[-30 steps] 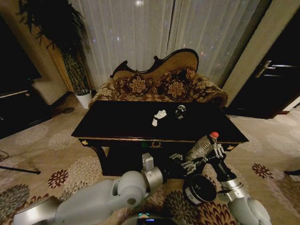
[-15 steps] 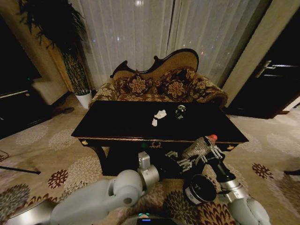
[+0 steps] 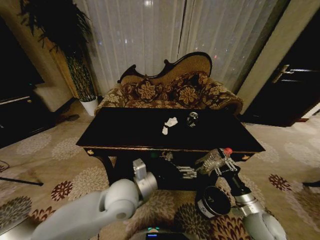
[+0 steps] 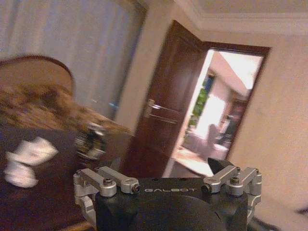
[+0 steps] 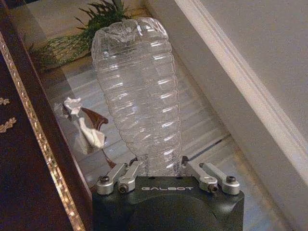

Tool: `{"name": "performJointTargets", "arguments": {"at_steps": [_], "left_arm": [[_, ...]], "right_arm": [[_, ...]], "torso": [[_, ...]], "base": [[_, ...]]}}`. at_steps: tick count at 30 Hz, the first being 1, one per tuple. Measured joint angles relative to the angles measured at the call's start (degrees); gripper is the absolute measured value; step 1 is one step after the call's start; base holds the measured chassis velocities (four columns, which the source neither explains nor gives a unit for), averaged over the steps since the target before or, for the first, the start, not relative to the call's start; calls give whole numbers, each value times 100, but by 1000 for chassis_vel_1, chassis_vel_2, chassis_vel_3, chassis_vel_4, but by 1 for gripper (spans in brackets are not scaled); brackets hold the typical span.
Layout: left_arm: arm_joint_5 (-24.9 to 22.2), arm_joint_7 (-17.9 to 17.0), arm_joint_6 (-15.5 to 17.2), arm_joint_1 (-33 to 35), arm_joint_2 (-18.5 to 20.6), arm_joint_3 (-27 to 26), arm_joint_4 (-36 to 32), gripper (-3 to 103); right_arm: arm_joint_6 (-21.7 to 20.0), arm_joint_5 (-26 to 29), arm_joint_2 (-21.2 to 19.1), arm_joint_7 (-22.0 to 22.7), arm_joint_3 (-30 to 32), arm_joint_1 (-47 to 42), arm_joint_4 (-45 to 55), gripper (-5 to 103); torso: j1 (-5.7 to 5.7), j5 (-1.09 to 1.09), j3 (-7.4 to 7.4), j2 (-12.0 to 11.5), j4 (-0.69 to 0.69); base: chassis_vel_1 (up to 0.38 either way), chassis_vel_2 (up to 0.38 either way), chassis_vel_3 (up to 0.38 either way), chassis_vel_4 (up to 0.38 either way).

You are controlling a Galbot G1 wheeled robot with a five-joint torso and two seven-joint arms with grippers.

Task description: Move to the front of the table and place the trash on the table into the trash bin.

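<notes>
- Right end effector hangs just off the front edge of the surface, near its front right corner, pinching a clear ribbed plastic bottle with a red cap; the right wrist view shows the bottle rising straight out between the fingers.
- Over the last second the bottle has tipped lower.
- Left end effector has drawn back to the left below the front edge; in the left wrist view its fingers stand spread with nothing between them.
- My reading: one piece of trash is in hand, and the arms are shifting to carry it off; I cannot spot the trash bin.
- Crumpled white paper and a small shiny crushed can lie just beside each other toward the back edge, right of the middle, untouched.
- The bottle looks thin, light and partly squashed.
</notes>
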Motion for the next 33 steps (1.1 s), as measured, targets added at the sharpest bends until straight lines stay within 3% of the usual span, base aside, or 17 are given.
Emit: {"name": "performJointTargets", "arguments": {"at_steps": [2,5,6,10,11,15,23,27,33], "left_arm": [[36,35,-4,155,79,-212,-12,100],[165,236,-62,897,351,-1318,-64,100],[165,236,-62,897,351,-1318,-64,100],[306,471,-275,1573,531,-2472,37,100],[306,471,-275,1573,531,-2472,37,100],[566,613,-512,2021,539,-3300,292,100],[650,622,-865,2747,352,-4512,725,100],[602,690,-1078,2978,137,-5288,1048,100],[483,766,-1157,3062,-38,-5823,1317,100]], "right_arm": [[-26,51,-6,2,-21,0,-23,27],[-142,374,-56,4,-61,6,-97,27],[-142,374,-56,4,-61,6,-97,27],[-265,833,-133,1,-33,-89,-155,27],[-265,833,-133,1,-33,-89,-155,27],[-396,1280,-193,13,-25,-176,-232,27],[-678,2095,-250,70,-1,-235,-646,27],[-896,2907,-285,8,-19,-173,-1071,27],[-1071,3727,-251,-66,-75,-24,-1599,27]], "torso": [[0,0,0,0,0],[0,-1,0,0,2],[0,-1,0,0,2],[-1,-1,0,1,1],[-1,-1,0,1,1],[0,-2,0,0,0],[0,-1,0,1,1],[0,0,0,0,0],[0,-1,0,0,2]], "base": [[0,0,0,0],[0,0,0,0],[0,0,0,0],[0,0,0,0],[0,0,0,0],[0,0,0,0],[0,0,0,0],[0,0,0,0],[0,0,0,0]]}}
